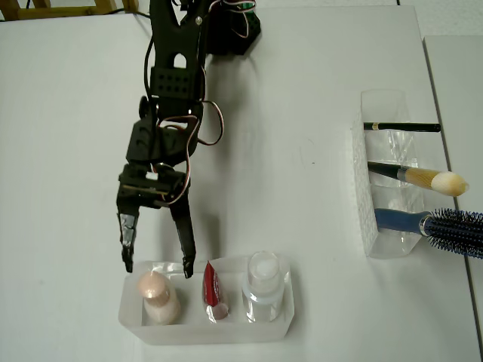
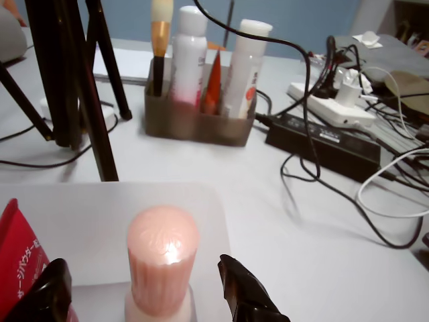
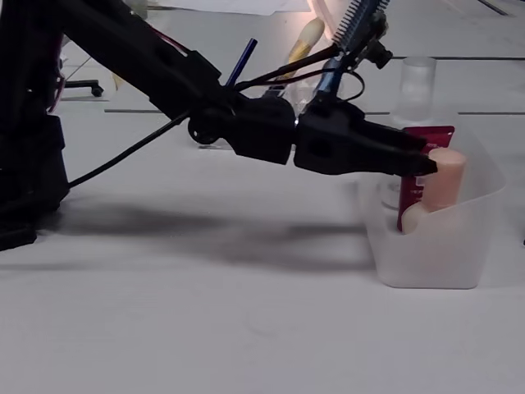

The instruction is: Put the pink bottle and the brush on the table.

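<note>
Two black fingers (image 2: 249,295) astride the ribbed, rounded pink bottle (image 2: 162,258) cap.

Pink bottle (image 1: 157,296) stands upright at the left end of its frosted tray (image 1: 283,320), rounded cap up; the brush (image 1: 423,179), black handle and fluffy cream tip, leans out of the clear holder (image 1: 361,196) on the white table (image 1: 68,113)

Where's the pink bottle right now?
In the overhead view the pink bottle stands upright at the left end of the translucent tray near the bottom edge, left of the red tube, below the open gripper.
</note>
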`<action>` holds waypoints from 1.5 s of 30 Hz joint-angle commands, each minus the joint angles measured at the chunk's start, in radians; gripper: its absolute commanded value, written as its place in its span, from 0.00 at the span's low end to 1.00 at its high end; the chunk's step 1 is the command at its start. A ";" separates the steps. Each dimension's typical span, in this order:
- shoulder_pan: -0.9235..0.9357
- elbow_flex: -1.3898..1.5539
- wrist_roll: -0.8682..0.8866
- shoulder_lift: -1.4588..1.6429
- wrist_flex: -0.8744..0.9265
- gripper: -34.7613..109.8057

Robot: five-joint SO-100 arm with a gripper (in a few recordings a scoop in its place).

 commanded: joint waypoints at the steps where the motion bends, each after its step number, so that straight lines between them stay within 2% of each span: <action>1: -0.006 -0.067 -0.009 -0.003 -0.031 0.51; 17: -0.006 -0.215 -0.011 -0.155 -0.032 0.57; 30: -0.006 -0.341 -0.014 -0.253 -0.034 0.50; 45: 0.009 -0.428 -0.031 -0.336 -0.043 0.48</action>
